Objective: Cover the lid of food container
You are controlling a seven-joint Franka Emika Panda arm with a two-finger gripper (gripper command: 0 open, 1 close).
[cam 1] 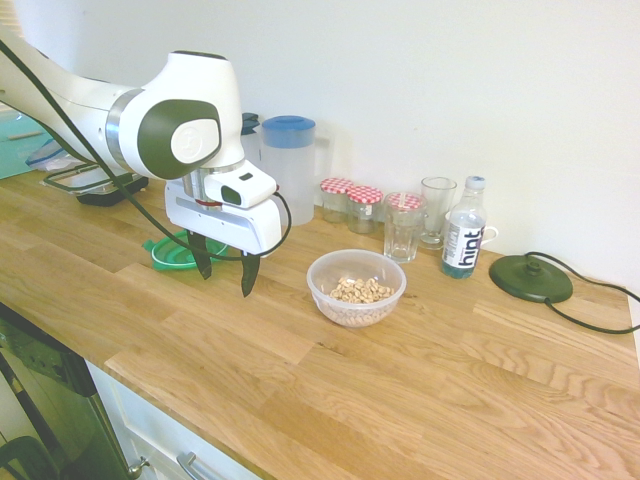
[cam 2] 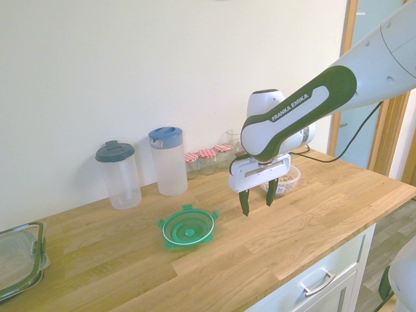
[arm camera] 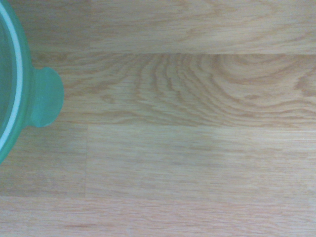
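We see a wooden counter (cam 1: 450, 370) along a pale wall (cam 1: 420, 90), and we take the bowl (cam 1: 357, 290) as our landmark. The gripper (cam 2: 257, 205) has its two fingers wide apart; it holds nothing and hangs above the wood between the bowl and the green lid (cam 2: 188, 227). The bowl is clear, uncovered, and contains pale nuts (cam 1: 361, 290). The lid lies flat on the counter, apart from the bowl, on the side toward the blue-topped pitcher (cam 2: 168, 162). Behind the bowl, toward the wall, we see the jars with checked caps (cam 2: 207, 162), a drinking glass (cam 1: 402, 235) and a bottle (cam 1: 464, 230). The front edge of the counter runs past the bowl, with bare wood between them. Beyond the bottle from the bowl, there is a dark round base (cam 1: 530, 278).
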